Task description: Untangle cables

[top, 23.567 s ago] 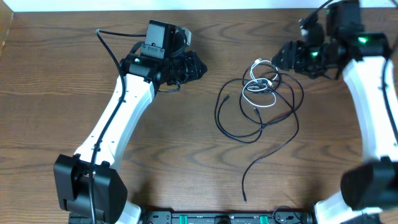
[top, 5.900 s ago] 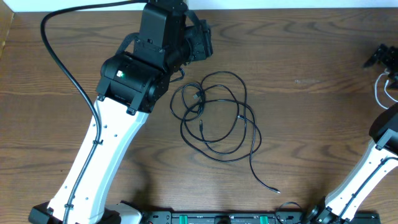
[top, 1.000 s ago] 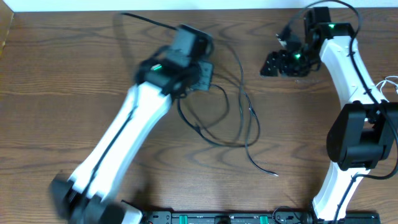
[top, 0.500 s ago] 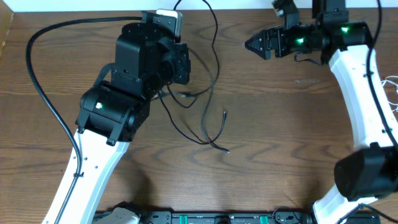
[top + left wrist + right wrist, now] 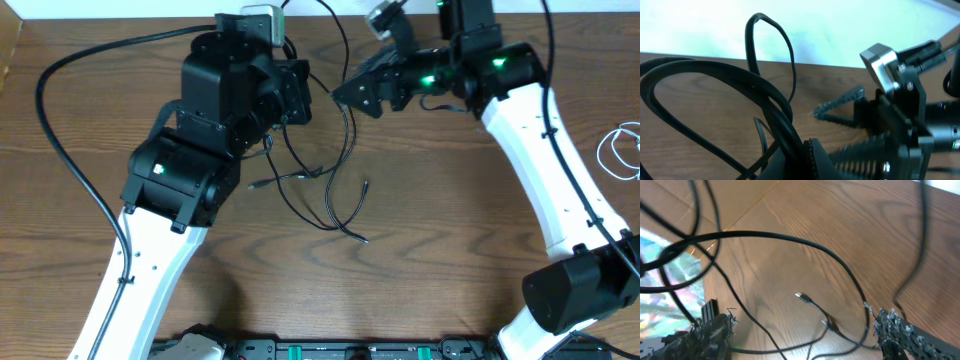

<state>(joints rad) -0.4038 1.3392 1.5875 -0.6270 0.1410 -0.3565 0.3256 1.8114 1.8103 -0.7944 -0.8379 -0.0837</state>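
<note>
The left fingers (image 5: 814, 161) are pinched shut on the black cable (image 5: 755, 233) and hold part of it up off the counter (image 5: 460, 260). One loop rises above them and loose strands droop below. The rest of the cable lies on the counter beneath both sets of fingers, with a small plug (image 5: 799, 296) resting below the gap of the right fingers (image 5: 900, 330). Those stand wide apart, holding nothing, and point toward the left fingers, with a hanging strand just in front of their tips. The white cable (image 5: 608, 145) lies on the counter well to the right of the right fingers, apart from the black one.
</note>
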